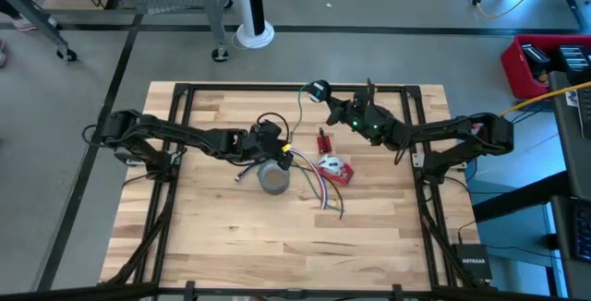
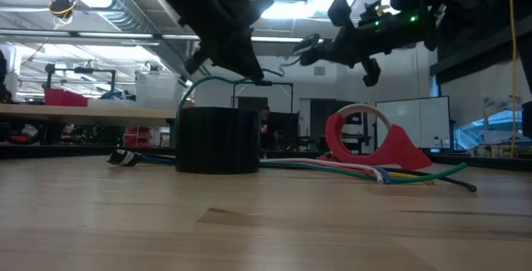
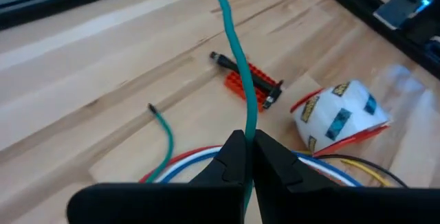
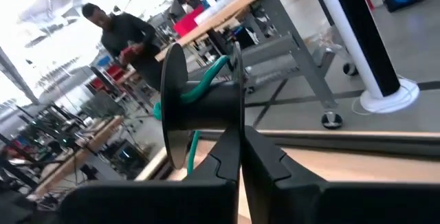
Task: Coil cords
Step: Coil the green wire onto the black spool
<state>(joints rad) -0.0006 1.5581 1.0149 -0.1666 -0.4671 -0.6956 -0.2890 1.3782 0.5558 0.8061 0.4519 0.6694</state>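
Note:
A thin green cord [image 1: 300, 114] runs through the air between my two grippers. One stretch of it is wound on a small dark spool [image 4: 206, 104] at the table's far middle. My right gripper [image 4: 240, 141] is shut on that spool and held level above the table. My left gripper [image 3: 246, 141] is shut on the cord above the grey tape roll [image 1: 274, 178]. A loose green end [image 3: 152, 108] lies on the wood. In the low view the cord [image 2: 218, 80] arches over the roll [image 2: 218, 140]. My left gripper pinches the green cord [image 3: 247, 124] between its two fingertips, at a point along its length. The fingers slant down from the table's left. The cord runs on from the tips, lifted clear of the table. My right gripper pinches the spool by the rim of one flange [image 4: 237, 117]. Its fingers come level from the table's right. The spool is held clear of the table, with green cord wound on its core [image 4: 210, 80].
A bundle of white, red, blue and yellow cords [image 1: 314, 188] lies beside the tape roll. A red-and-white tape dispenser [image 1: 335, 168] and a small red block with a dark plug [image 1: 323, 141] lie near the middle. A person [image 4: 120, 35] stands in the room beyond.

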